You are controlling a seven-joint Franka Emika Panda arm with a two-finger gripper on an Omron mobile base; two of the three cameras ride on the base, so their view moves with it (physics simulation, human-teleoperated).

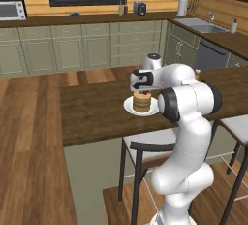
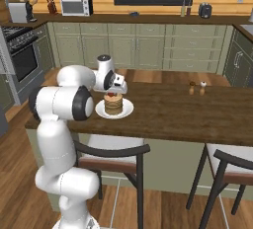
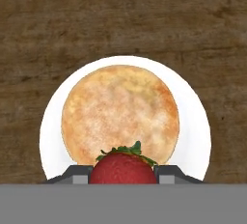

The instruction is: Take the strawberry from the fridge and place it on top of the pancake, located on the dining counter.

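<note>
Strawberry (image 3: 123, 168) in hand (image 3: 123, 174) above pancake (image 3: 120, 113)

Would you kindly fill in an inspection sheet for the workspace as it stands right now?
Surface: dining counter, dark brown wood, stools in front.
Job's things: strawberry held above the pancake, which lies on a white plate; not yet set down.
Clutter: two small shakers farther along the counter.
Grippers: gripper shut on the strawberry, over the plate.
Cables: nothing seen.
Surroundings: green cabinets, sink, microwave, stove, window.
</note>
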